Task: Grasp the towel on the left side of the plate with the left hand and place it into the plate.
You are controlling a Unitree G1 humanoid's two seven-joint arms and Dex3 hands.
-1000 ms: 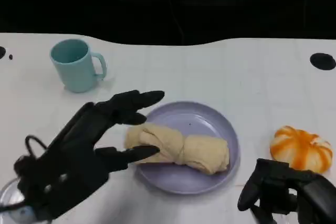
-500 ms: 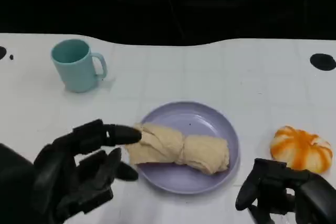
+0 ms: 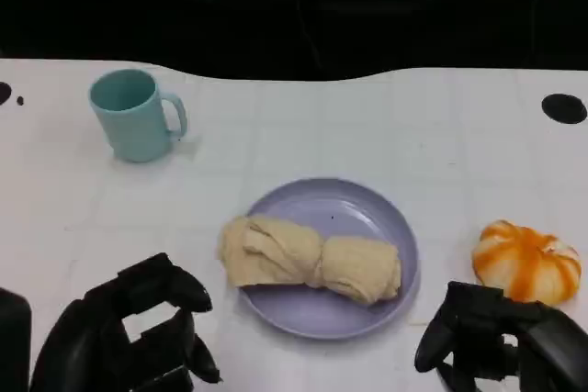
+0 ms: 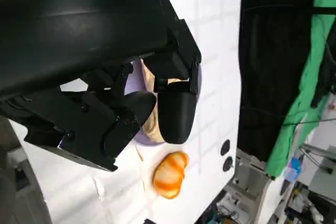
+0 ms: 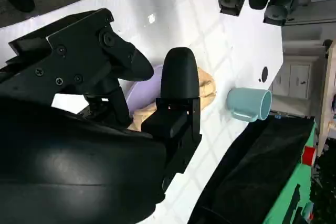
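towel (image 3: 310, 261): lies inside the plate (image 3: 372, 213), ahead and to the right of the left hand (image 3: 129, 337), long axis running crosswise, one end overhanging the plate's rim on that hand's side. left hand: nearer of the two, fingers curled in, grasping nothing. right hand (image 3: 496, 341): curled, holding nothing. placement judged complete.
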